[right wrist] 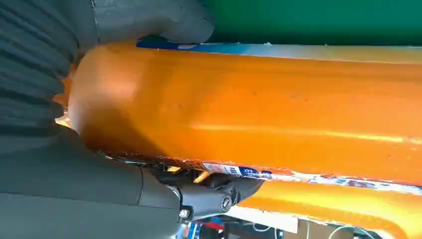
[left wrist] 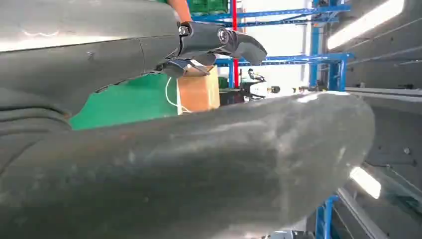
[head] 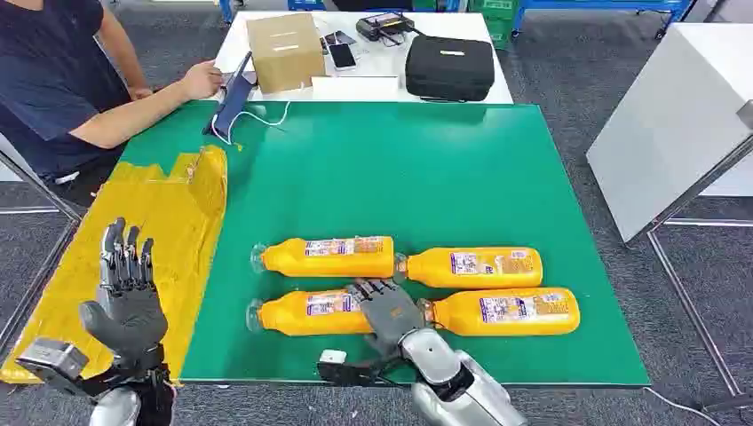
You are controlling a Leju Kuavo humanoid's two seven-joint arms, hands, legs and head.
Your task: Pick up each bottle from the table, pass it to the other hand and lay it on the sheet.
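Four orange bottles lie on their sides in two rows on the green table (head: 400, 169). My right hand (head: 387, 312) wraps the base end of the front left bottle (head: 306, 312), which still rests on the table. In the right wrist view the thumb (right wrist: 149, 20) lies on one side of this bottle (right wrist: 249, 109) and the fingers (right wrist: 209, 196) on the other. Beside it are the front right bottle (head: 506, 311), the back left bottle (head: 328, 256) and the back right bottle (head: 475, 266). My left hand (head: 127, 293) is raised over the yellow sheet (head: 178, 231), fingers up and apart, holding nothing.
A person (head: 53, 80) sits at the back left with a hand (head: 200, 82) on the table edge near a blue object (head: 233, 98). Behind the green table stand a cardboard box (head: 284, 49) and a black case (head: 449, 67). A white table (head: 675, 115) stands at the right.
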